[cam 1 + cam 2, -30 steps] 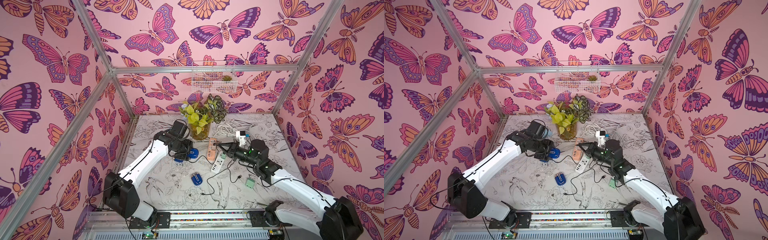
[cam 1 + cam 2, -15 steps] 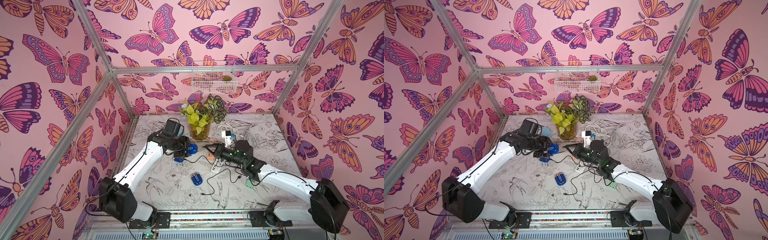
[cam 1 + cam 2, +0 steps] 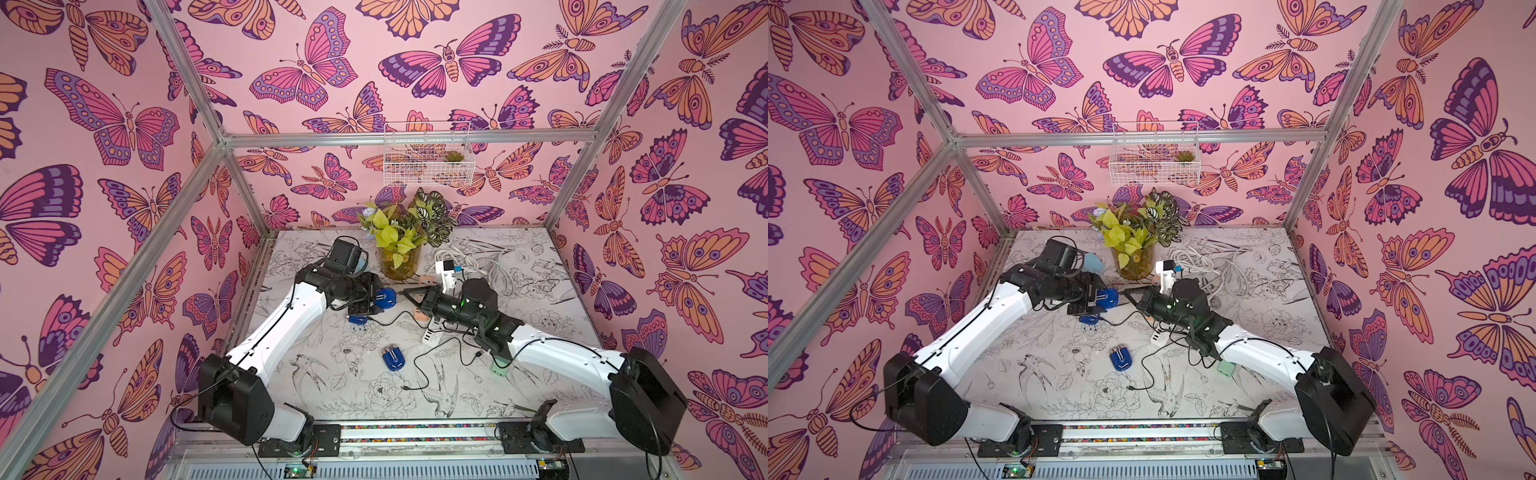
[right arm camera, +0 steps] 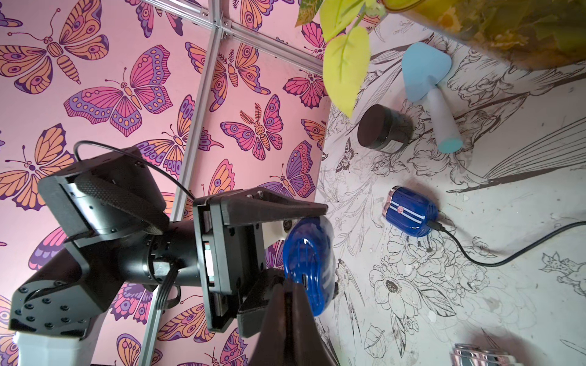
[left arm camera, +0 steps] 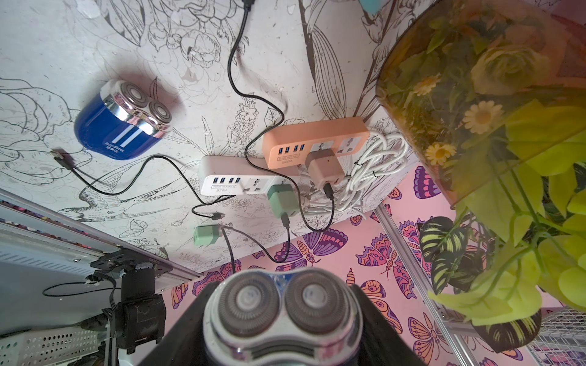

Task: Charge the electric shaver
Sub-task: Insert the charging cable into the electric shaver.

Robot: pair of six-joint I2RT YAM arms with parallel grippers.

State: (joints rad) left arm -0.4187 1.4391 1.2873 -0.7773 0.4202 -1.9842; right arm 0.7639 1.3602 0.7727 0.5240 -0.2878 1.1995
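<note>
1. The electric shaver (image 3: 385,298), blue with twin rotary heads, is held clear of the table (image 3: 332,390).
2. The left gripper (image 4: 304,244) pinches the shaver across its body, one finger on each side.
3. The right gripper (image 3: 406,292) has its jaws pressed together, with the tips just beside the shaver's base end.
4. A second blue shaver (image 4: 410,211) lies on the table near the left gripper, with a black cable (image 4: 439,227) plugged in.
5. A third shaver (image 5: 122,122) lies near the white power strip (image 5: 228,168), which touches the orange power strip (image 5: 310,134).
</note>
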